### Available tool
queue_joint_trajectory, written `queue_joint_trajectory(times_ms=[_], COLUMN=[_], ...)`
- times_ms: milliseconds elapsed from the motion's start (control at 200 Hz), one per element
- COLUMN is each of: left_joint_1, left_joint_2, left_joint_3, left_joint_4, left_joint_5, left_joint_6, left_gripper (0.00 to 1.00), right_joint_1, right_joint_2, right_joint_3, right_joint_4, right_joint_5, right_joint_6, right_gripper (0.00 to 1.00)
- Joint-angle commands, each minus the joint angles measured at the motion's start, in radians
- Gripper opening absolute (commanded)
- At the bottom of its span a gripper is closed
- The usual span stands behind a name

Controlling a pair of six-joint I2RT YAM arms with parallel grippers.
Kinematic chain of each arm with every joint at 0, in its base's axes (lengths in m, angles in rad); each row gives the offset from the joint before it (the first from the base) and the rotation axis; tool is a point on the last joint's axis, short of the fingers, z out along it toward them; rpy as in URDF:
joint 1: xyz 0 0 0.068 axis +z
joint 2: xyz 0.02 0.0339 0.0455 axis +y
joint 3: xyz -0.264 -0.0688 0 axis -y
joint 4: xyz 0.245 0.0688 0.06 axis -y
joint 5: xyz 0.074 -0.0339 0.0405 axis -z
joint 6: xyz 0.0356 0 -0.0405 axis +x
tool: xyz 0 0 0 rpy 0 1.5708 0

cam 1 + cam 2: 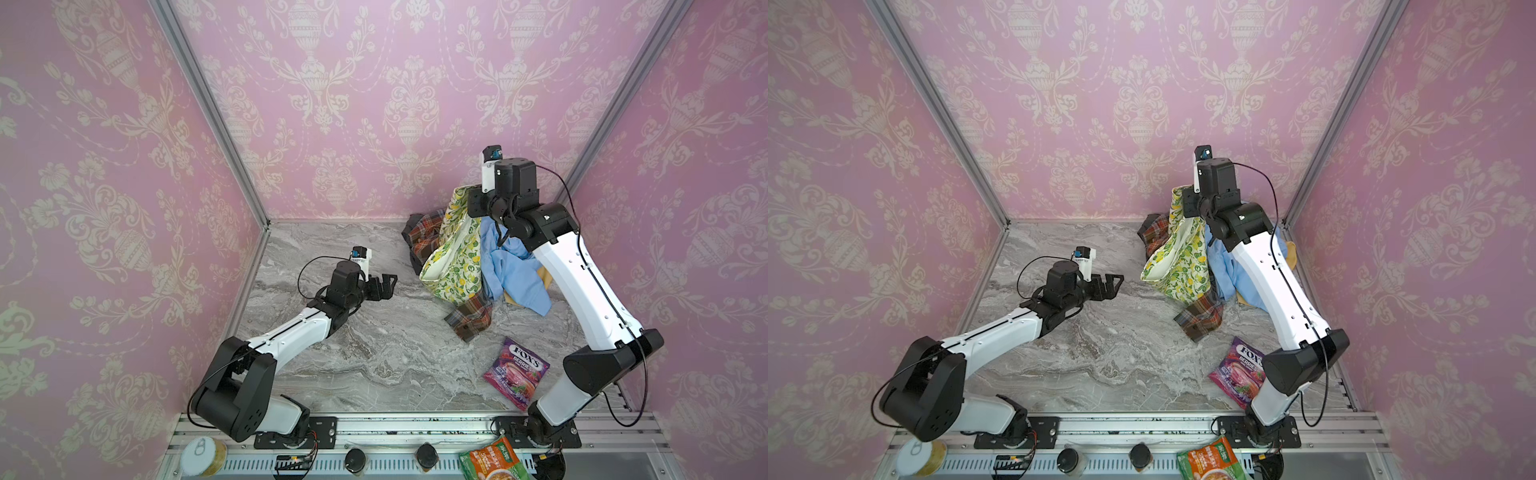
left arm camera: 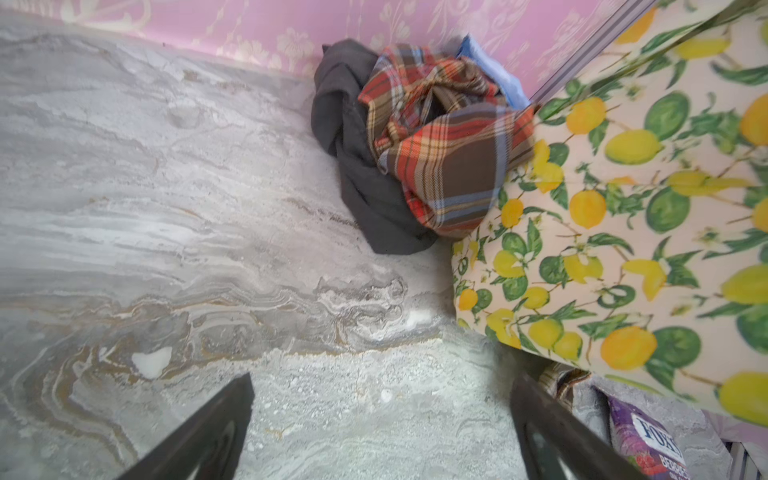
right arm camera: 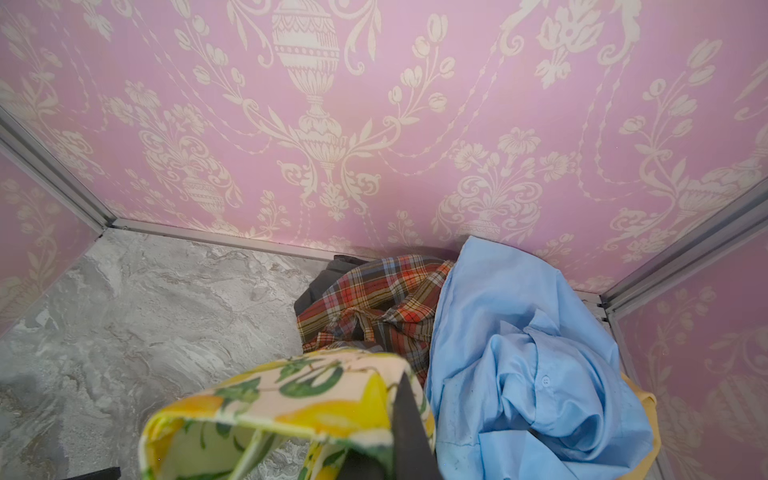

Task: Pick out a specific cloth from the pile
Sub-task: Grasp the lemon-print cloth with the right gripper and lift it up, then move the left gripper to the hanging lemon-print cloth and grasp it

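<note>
Separation is what matters here: the thin white cloth printed with yellow lemons and green leaves (image 1: 453,253) hangs from the right gripper (image 1: 473,204), whose jaws are pressed together on its upper edge, high over the far right corner of the grey marbled tabletop (image 1: 353,361). Its long axis runs nearly straight down from that pinch. In both top views its lower hem overlaps the pile (image 1: 511,289) beneath: an orange-brown plaid shirt (image 1: 471,318), a plain light blue shirt (image 1: 517,266) and a mustard-yellow piece (image 1: 543,276). Whether the hem hangs quite free I cannot tell. The left gripper (image 1: 386,286) sits low over the table, jaws spread wide and empty, pointing toward the cloth, which lies beyond its fingertips and apart from them. Only the right arm has the cloth, so the coming move likely means carrying it up and leftward, clear of the heap.
</note>
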Motion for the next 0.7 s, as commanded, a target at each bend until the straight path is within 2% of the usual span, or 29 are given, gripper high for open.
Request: queue_joint_trajectory(times_ms=[0, 120, 295, 440, 696], left_joint_1=[-0.010, -0.061, -0.191, -0.269, -0.340], left_joint_2=[-0.011, 0.015, 0.050, 0.111, 0.286], left_joint_3=[-0.084, -0.148, -0.189, -0.160, -0.030], left_joint_4=[0.164, 0.250, 0.320, 0.381, 0.488], left_joint_5=[0.068, 0.109, 0.055, -0.003, -0.097], left_joint_6=[0.015, 0.036, 0.248, 0.383, 0.501], left_gripper=[0.97, 0.96, 0.99, 0.99, 0.99], right_joint_1=[0.001, 0.000, 0.001, 0.001, 0.001], right_joint_2=[0.007, 0.019, 0.038, 0.043, 0.024], right_joint_3=[0.039, 0.057, 0.070, 0.069, 0.060], right_joint_4=[0.056, 0.055, 0.050, 0.051, 0.056], right_joint_5=[-0.030, -0.015, 0.001, 0.001, -0.001], right_joint_6=[0.058, 0.064, 0.074, 0.079, 0.090], right_gripper=[0.00, 0.00, 0.00, 0.00, 0.00])
